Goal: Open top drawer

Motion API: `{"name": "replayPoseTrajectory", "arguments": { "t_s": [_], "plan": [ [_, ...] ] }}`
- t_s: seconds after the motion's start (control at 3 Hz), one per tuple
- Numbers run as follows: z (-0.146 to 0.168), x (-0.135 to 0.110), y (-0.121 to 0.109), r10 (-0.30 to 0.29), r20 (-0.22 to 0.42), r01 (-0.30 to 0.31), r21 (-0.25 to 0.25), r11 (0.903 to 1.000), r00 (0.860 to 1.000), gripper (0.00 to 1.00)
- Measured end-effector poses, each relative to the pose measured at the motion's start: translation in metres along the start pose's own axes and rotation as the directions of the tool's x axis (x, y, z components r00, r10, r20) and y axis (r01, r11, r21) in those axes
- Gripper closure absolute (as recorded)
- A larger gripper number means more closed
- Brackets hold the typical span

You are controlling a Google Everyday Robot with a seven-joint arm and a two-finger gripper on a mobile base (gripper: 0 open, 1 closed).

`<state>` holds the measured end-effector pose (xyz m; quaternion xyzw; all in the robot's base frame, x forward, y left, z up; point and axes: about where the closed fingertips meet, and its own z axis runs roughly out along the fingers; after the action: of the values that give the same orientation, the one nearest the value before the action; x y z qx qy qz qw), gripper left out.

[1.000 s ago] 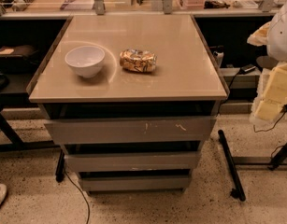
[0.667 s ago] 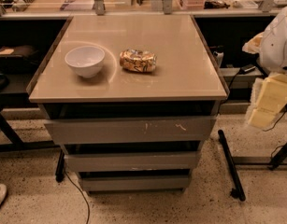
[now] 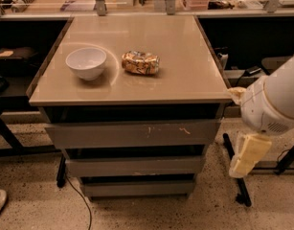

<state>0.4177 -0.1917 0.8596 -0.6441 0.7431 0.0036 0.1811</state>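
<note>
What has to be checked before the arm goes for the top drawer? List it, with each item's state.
1. Top drawer fully in view, nothing in front of it: ok.
2. Drawer shut, no interior showing: ok.
3. Gripper lined up with the drawer front: not ok; it hangs off to the right of the top drawer, not touching it.
4. Handle to pull: not ok; the front looks flat, no handle visible.
5. Bowl and snack bag set back from the front edge of the tabletop: ok.
</note>
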Motion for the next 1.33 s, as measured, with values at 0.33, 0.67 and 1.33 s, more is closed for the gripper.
{"name": "replayPoseTrajectory", "arguments": {
  "t_s": [0.33,0.67,1.33],
  "plan": [
    [0.048,0.01,0.008,-0.054,0.086,0.052,0.023,0.9984,0.995,0.0],
    [0.086,0.013,0.003,-0.116,0.152,0.106,0.074,0.9916,0.982,0.0],
    [0.093,0.011,0.001,-0.107,0.175,0.097,0.065,0.9932,0.979,0.0]
  ]
}}
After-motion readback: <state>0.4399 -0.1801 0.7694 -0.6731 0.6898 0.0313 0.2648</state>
